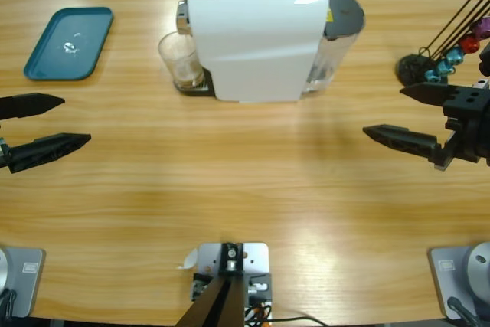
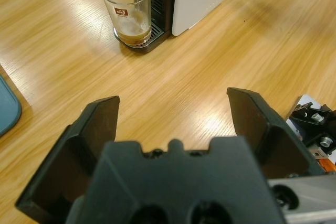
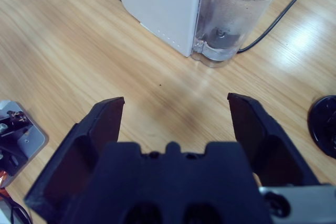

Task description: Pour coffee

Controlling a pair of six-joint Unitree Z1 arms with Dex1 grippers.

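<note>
A shallow layer of coffee (image 2: 132, 36) sits in the clear glass (image 1: 181, 60) under the white coffee machine (image 1: 256, 36), upper centre of the counter (image 1: 230, 189). Left gripper (image 1: 57, 122) and right gripper (image 1: 390, 114) have wide, empty jaws.

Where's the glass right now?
In the high view the glass stands at the table's far side, on the white machine's drip tray at its left end, right of the teal tray.
</note>
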